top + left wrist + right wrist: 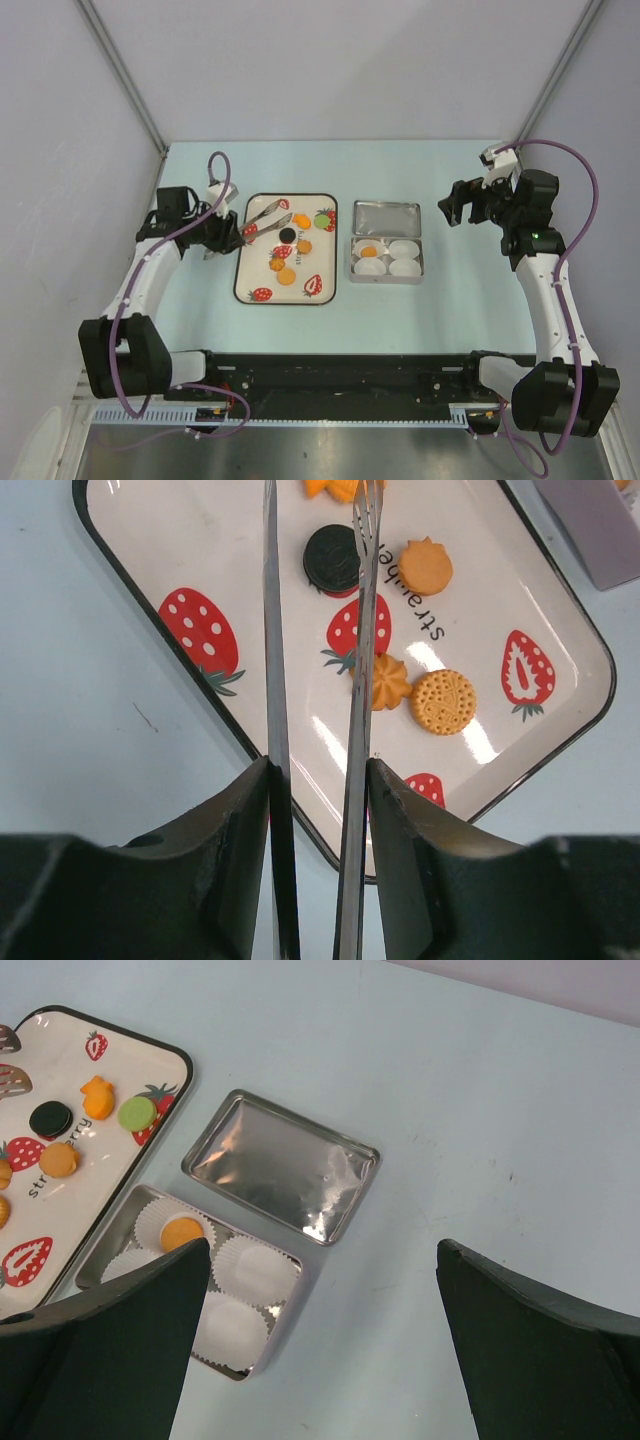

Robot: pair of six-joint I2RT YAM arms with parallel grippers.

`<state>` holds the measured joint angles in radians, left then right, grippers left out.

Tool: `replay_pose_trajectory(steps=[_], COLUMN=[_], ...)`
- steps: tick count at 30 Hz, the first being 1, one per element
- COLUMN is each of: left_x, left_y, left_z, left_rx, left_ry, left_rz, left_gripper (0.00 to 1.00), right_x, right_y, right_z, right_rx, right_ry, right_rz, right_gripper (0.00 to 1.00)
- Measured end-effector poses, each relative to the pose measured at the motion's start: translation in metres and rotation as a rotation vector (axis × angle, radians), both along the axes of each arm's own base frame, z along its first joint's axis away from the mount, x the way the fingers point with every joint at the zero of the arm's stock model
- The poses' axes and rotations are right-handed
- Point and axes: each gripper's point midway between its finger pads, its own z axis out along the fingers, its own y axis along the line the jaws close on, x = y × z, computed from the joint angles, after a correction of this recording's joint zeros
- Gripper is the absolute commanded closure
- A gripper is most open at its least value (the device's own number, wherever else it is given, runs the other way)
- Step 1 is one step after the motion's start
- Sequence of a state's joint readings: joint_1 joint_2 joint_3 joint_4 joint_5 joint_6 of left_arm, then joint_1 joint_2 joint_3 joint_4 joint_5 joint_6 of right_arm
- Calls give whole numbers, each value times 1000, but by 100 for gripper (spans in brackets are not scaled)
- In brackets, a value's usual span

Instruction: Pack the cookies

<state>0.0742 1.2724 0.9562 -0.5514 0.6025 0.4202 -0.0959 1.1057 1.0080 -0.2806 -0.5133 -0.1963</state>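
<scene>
The left claw point(318, 770) sits at the tray's left edge, partly closed on the handle end of one pair of metal tongs point(272, 630), a finger pressed against each arm. The two tong arms stand a little apart and reach out over the tray point(230, 540). The toothed arm passes just beside the black cookie point(332, 558). Seven cookies point(443, 701) show in all. Six lie on the tray: four orange, one black and one green. Of the orange ones, one is a round biscuit pricked with dots and one point(385, 682) is a ridged flower shape touching it. A third point(425, 567) has a bumpy edge, and the fourth is cut off by the frame at the tray's far end. The black cookie is a round embossed disc near the tray's middle. The green cookie point(137, 1113) is a plain flat disc in the tray's far right corner. The seventh, orange and round point(182, 1232), is off the tray. It sits in one of four white paper cups point(250, 1265) inside a tin point(274, 1312) just right of the tray; the other three cups hold nothing. One lid point(285, 1165) lies flat on the bench point(480, 1080), to the right of the tray and touching the tin's far side. The right claw point(322, 1250) hangs well right of the tray, past the tin, its jaws spread wide and holding nothing.
</scene>
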Motion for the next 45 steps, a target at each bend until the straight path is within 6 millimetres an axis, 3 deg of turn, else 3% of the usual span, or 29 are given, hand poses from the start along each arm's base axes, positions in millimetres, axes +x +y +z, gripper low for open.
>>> replay_pose_trajectory(steps=[10, 18, 45], left_x=[12, 22, 27], left_y=[16, 24, 47], left_z=[-42, -51, -113], left_rx=[44, 73, 206], left_ry=[65, 54, 165], left_rz=[34, 50, 53], left_gripper=[54, 54, 53], right_x=[0, 0, 1], right_y=[-2, -2, -4], right_z=[0, 0, -1], right_rx=[0, 0, 0], right_ry=[0, 0, 3], right_rz=[-6, -6, -10], right_gripper=[0, 0, 0])
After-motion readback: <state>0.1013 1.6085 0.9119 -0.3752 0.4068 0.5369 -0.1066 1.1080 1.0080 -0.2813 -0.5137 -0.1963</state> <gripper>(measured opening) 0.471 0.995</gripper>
